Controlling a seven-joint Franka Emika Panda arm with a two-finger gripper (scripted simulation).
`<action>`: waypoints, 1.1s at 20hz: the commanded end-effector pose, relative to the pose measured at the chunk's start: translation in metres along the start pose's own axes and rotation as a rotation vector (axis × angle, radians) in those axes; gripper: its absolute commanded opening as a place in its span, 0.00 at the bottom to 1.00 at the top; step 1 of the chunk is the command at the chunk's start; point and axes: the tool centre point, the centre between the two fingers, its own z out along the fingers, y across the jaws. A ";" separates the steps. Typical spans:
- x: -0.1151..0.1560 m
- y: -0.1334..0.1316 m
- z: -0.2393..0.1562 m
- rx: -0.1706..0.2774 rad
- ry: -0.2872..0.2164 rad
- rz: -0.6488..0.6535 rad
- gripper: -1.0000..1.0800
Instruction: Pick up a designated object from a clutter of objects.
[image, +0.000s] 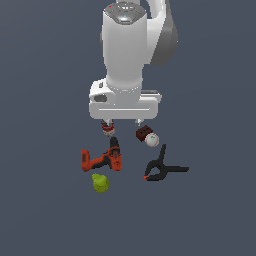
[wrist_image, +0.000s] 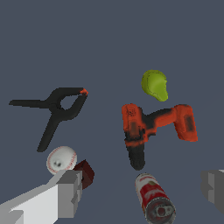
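Note:
The orange-red and black power drill (image: 102, 158) lies on the dark floor, also in the wrist view (wrist_image: 151, 127). Around it lie a black clamp (image: 162, 167) (wrist_image: 57, 111), a yellow-green pear (image: 100, 183) (wrist_image: 155, 85), a small red-and-white can (image: 107, 129) (wrist_image: 154, 199), a dark red box (image: 143, 133) (wrist_image: 85, 172) and a white ball (image: 152, 139) (wrist_image: 61, 159). My gripper (image: 122, 121) (wrist_image: 142, 188) hangs open above the can and box, behind the drill in the exterior view. One finger (wrist_image: 70, 192) shows by the box, the other finger (wrist_image: 213, 189) at the frame edge.
The white arm (image: 131, 55) rises over the back of the clutter. Dark floor (image: 210, 215) surrounds the group on all sides.

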 end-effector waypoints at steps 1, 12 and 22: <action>-0.001 0.006 0.025 -0.020 -0.013 -0.011 1.00; -0.027 0.034 0.160 -0.108 -0.088 -0.110 1.00; -0.050 0.041 0.216 -0.130 -0.122 -0.169 1.00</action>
